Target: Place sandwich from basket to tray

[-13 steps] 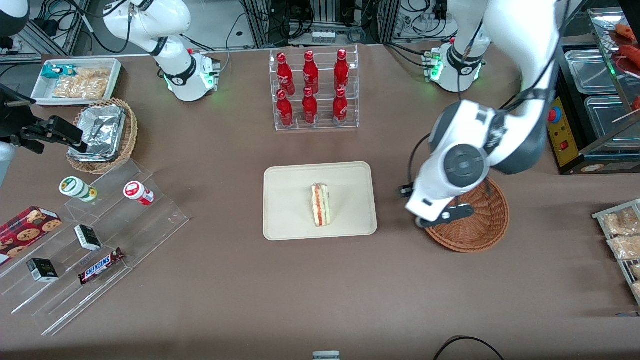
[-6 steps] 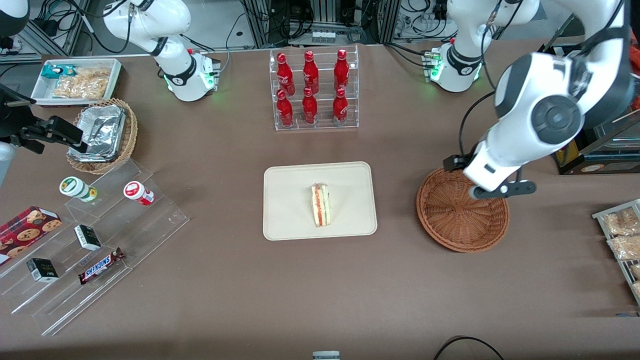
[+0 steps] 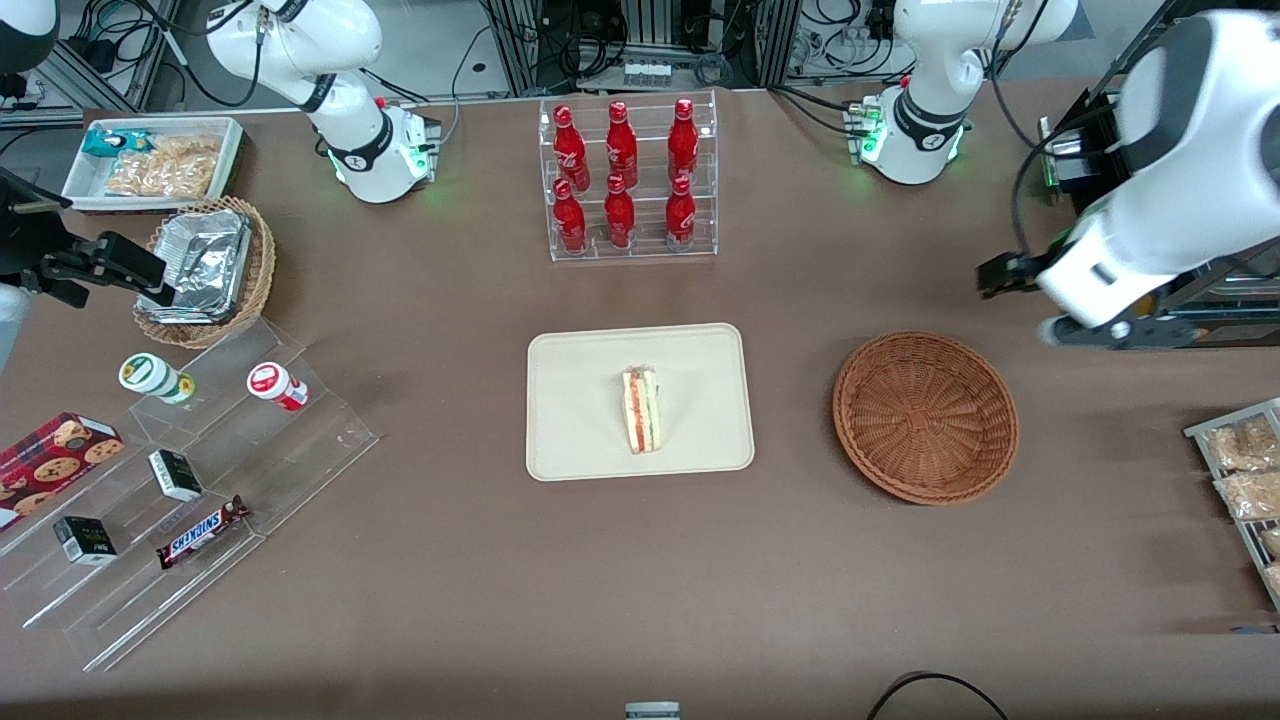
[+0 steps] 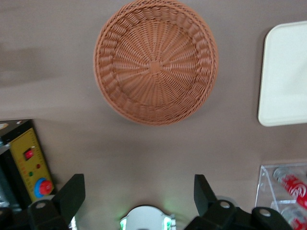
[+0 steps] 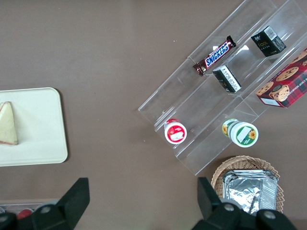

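Observation:
The sandwich [image 3: 640,410] lies on the cream tray [image 3: 590,440] at the middle of the table, a pale wedge with red and green filling; the right wrist view also shows this sandwich [image 5: 8,122] on the tray [image 5: 38,139]. The reddish-brown wicker basket [image 3: 925,415] stands beside the tray toward the working arm's end, with nothing in it. My left gripper [image 3: 1075,332] hangs high, past the basket's rim and farther from the front camera. In the left wrist view the gripper [image 4: 138,190] is open and holds nothing, well apart from the basket [image 4: 156,62] and the tray [image 4: 288,72].
An acrylic rack of red bottles [image 3: 628,180] stands farther from the camera than the tray. A yellow control box [image 4: 32,163] sits by the gripper. Packaged snacks [image 3: 1245,470] lie at the working arm's end. A stepped acrylic shelf [image 3: 190,480] and a tan foil basket [image 3: 205,270] are toward the parked arm's end.
My left arm has risen from over the basket and swung away toward the working arm's end, farther from the front camera. The whole basket now shows. The sandwich has stayed on the tray.

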### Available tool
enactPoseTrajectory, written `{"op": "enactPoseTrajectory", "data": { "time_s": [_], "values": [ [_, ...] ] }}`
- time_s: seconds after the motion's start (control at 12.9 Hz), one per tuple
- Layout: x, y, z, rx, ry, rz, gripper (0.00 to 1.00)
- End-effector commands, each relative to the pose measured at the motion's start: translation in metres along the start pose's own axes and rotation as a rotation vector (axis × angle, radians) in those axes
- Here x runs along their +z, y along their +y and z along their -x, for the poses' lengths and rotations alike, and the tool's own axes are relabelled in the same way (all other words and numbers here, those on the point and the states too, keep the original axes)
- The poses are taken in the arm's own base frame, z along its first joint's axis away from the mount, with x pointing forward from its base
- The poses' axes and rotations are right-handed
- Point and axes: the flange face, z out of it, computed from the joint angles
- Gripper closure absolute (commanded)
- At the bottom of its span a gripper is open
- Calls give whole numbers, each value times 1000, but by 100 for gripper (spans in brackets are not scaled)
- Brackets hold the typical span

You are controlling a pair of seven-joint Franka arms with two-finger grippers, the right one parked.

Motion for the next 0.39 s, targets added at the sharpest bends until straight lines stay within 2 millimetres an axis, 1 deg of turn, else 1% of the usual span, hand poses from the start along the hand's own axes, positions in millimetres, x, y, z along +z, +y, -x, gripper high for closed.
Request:
{"op": "enactPoseTrajectory", "data": {
  "time_s": [0.0,0.31],
  "values": [
    [-28,-20,11,23,15,2,0],
    [-39,-29,10,3,63,3,0]
  ]
}}
